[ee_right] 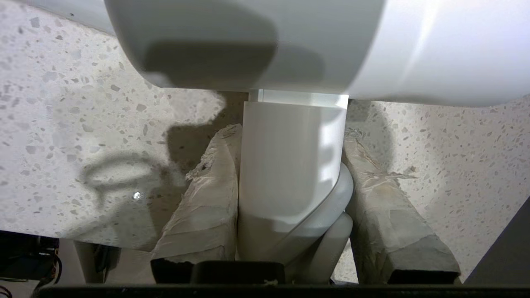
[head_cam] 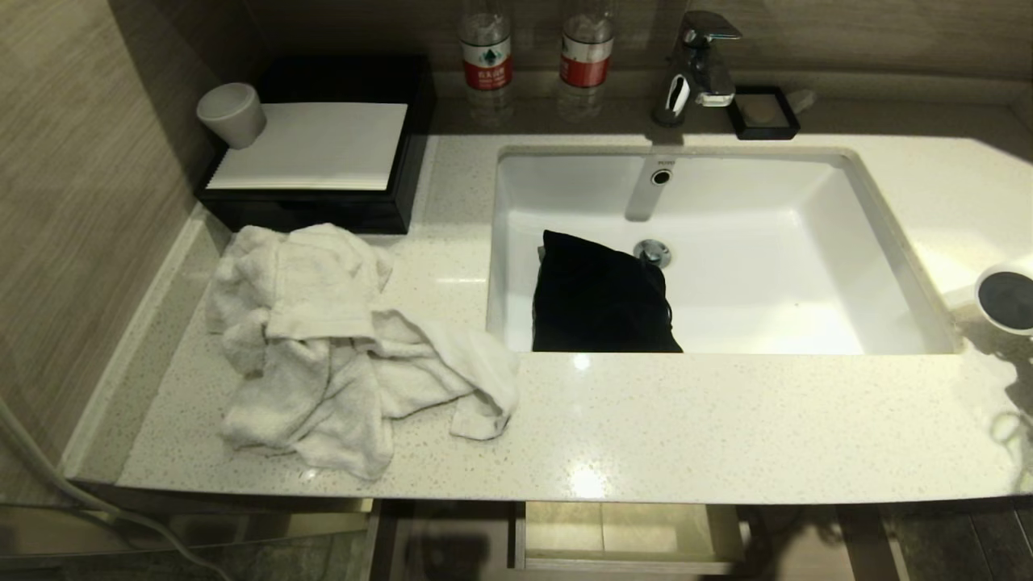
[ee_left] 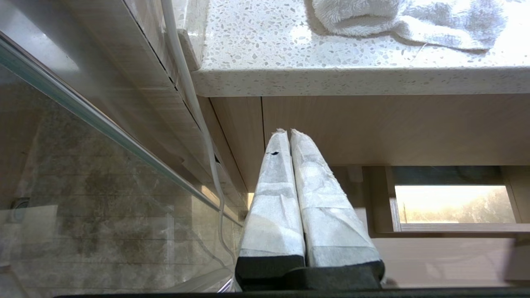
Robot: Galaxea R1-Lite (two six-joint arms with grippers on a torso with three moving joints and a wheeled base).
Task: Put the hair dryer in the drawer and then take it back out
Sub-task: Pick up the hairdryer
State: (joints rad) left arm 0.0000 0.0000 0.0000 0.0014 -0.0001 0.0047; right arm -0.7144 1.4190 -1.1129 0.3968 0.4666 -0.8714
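The white hair dryer (head_cam: 1005,297) shows at the far right edge of the head view, over the speckled countertop (head_cam: 686,420), its dark grey round end face turned toward the camera. In the right wrist view its barrel (ee_right: 265,41) runs across the picture. My right gripper (ee_right: 290,130) is shut on the handle (ee_right: 290,174), with one taped finger on each side. The drawer (head_cam: 629,557) stands pulled open below the counter's front edge, pale wood-grain inside. My left gripper (ee_left: 288,131) is shut and holds nothing, parked low beside the cabinet under the counter.
A crumpled white towel (head_cam: 339,347) lies on the counter's left. A black fabric pouch (head_cam: 597,298) sits in the white sink (head_cam: 807,266). Behind are a black tray (head_cam: 323,210) with a white cup (head_cam: 232,114), two bottles (head_cam: 486,56) and a faucet (head_cam: 698,64).
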